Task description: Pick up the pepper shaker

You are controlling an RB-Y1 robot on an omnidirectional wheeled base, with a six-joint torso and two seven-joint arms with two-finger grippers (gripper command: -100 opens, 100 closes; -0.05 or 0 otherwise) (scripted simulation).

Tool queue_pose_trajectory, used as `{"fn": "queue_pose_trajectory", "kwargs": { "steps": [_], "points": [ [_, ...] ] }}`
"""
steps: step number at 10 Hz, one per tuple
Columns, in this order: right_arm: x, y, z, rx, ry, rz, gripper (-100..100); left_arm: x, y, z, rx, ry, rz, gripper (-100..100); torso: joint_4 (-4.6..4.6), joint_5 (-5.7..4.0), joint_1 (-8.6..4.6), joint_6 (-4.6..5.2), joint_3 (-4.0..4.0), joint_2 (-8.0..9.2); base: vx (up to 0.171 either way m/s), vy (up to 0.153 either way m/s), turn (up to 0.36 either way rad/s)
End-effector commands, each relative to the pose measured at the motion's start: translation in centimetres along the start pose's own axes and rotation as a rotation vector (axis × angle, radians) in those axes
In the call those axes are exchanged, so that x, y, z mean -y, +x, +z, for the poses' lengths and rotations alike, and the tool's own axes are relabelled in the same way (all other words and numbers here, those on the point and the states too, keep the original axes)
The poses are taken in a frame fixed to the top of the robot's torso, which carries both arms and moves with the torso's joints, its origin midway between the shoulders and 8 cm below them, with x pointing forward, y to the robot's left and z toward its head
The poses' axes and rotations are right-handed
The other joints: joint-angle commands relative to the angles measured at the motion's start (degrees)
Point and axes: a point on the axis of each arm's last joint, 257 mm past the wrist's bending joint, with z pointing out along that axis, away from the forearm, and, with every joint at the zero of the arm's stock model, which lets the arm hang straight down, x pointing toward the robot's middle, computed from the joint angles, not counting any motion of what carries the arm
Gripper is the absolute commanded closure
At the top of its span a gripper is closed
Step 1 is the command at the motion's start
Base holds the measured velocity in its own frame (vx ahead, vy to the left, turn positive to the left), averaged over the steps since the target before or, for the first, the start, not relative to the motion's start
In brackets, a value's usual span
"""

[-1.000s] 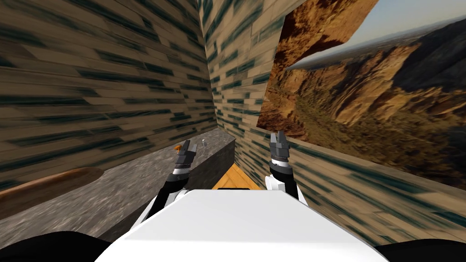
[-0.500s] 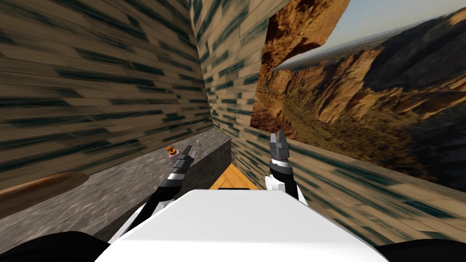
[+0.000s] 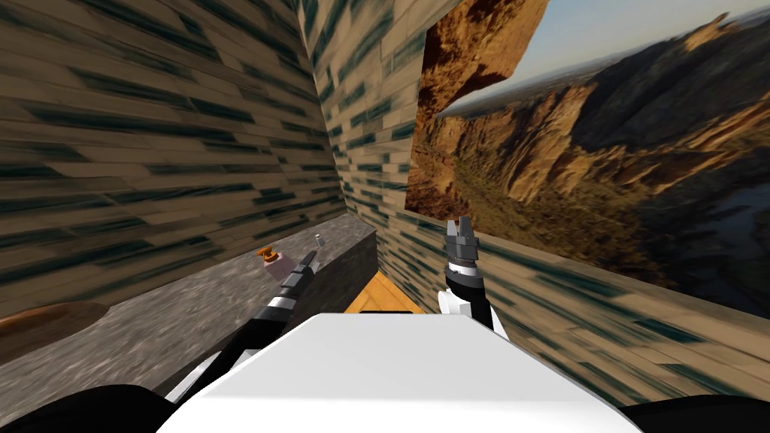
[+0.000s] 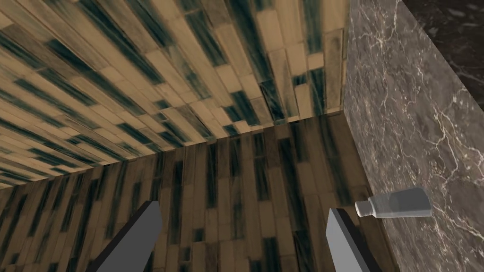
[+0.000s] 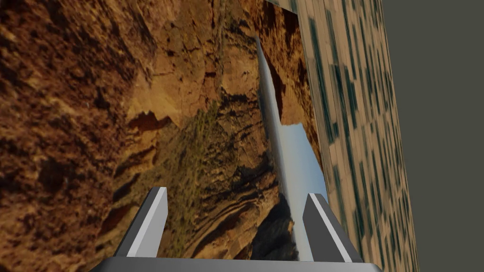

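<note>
Grey marbled counter (image 3: 173,323) runs along my left side to the far corner, where two tiled walls meet. The pepper shaker (image 4: 394,206) stands on it toward that far end, cap uppermost as far as I can judge. A small pink thing with an orange top (image 3: 268,258) sits on the same counter, nearer and further left, well apart from the shaker.

My left gripper (image 4: 242,208) reaches out over the counter with its two fingers spread wide and nothing between them. The shaker is not in that gap. It sits just beside one finger, on the outside, and a little farther on. From the head view it is beyond the fingertips and slightly to the right. To my mind the hand must shift sideways until the shaker sits between the blades, then go forward.

I judge the shaker small, light and rigid, with a smooth greyish body and a paler cap (it looks like something that tips at a nudge). Thin blades could slide on such a surface, so I would grip across the body, below the cap and about mid-height, and close gently.

My right gripper (image 3: 459,239) is held up on the right, beside the tiled wall, fingers apart and empty.
</note>
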Motion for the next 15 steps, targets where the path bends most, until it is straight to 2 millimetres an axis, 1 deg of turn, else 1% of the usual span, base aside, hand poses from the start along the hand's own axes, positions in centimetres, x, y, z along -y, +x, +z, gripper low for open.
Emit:
{"fn": "queue_pose_trajectory", "kwargs": {
  "steps": [1,2,3,5,6,7,8,9,10,11,12,14,15],
  "points": [
    [0.0,0.0,0.0,0.0,0.0,0.0,0,-2.2,-0.5,-1.1,-0.024,-0.084,0.024,-100,0.0,0.0,0.0,0.0,0.0,0.0,0.031,-0.036,-0.095],
    [0.0,0.0,0.0,0.0,0.0,0.0,0,-3.6,-1.0,-2.1,-0.038,-0.141,0.043,-100,-0.01,0.01,0.02,0.02,-0.02,-0.04,0.046,-0.057,-0.158],
    [0.0,0.0,0.0,0.0,0.0,0.0,0,-4.0,-0.9,-2.2,-0.05,-0.158,0.051,-100,-0.02,0.0,-0.04,0.02,-0.05,-0.09,0.035,-0.044,-0.055],
    [0.0,0.0,0.0,0.0,0.0,0.0,0,-7.6,-2.3,-4.8,-0.078,-0.306,0.096,-100,-0.02,0.0,0.01,0.02,-0.04,-0.07,0.04,-0.035,-0.16],
    [0.0,0.0,0.0,0.0,0.0,0.0,0,-7.5,-2.2,-4.7,-0.094,-0.308,0.109,-100,-0.02,0.0,0.01,0.03,-0.06,-0.1,0.038,-0.02,-0.049],
    [0.0,0.0,0.0,0.0,0.0,0.0,0,-9.2,-3.0,-6.2,-0.106,-0.382,0.133,-100,-0.02,0.01,0.06,-0.01,-0.05,-0.08,0.045,-0.012,-0.11],
    [0.0,0.0,0.0,0.0,0.0,0.0,0,-9.2,-2.9,-6.1,-0.117,-0.382,0.141,-100,-0.02,0.03,0.1,0.03,-0.06,-0.11,0.035,-0.007,-0.065],
    [0.0,0.0,0.0,0.0,0.0,0.0,0,-10.7,-3.9,-7.6,-0.129,-0.455,0.168,-100,-0.02,0.03,0.11,0.0,-0.05,-0.08,0.04,-0.011,-0.138],
    [0.0,0.0,0.0,0.0,0.0,0.0,0,-10.7,-3.8,-7.5,-0.14,-0.456,0.176,-100,-0.02,0.02,0.1,0.02,-0.05,-0.09,0.033,-0.004,-0.056],
    [0.0,0.0,0.0,0.0,0.0,0.0,0,-12.1,-4.8,-9.1,-0.155,-0.527,0.207,-100,-0.01,0.03,0.12,0.0,-0.04,-0.07,0.038,0.001,-0.161],
    [0.0,0.0,0.0,0.0,0.0,0.0,0,-12.1,-4.8,-9.0,-0.164,-0.527,0.213,-100,-0.02,0.04,0.15,0.03,-0.05,-0.08,0.034,0.005,-0.067],
    [0.0,0.0,0.0,0.0,0.0,0.0,0,-14.4,-6.9,-11.9,-0.192,-0.657,0.278,-100,-0.02,0.04,0.16,0.02,-0.07,-0.12,0.058,0.008,-0.19],
    [0.0,0.0,0.0,0.0,0.0,0.0,0,-14.4,-6.9,-11.8,-0.211,-0.663,0.292,-100,-0.04,0.05,0.22,0.04,-0.11,-0.18,0.049,0.029,-0.066]
  ]
}}
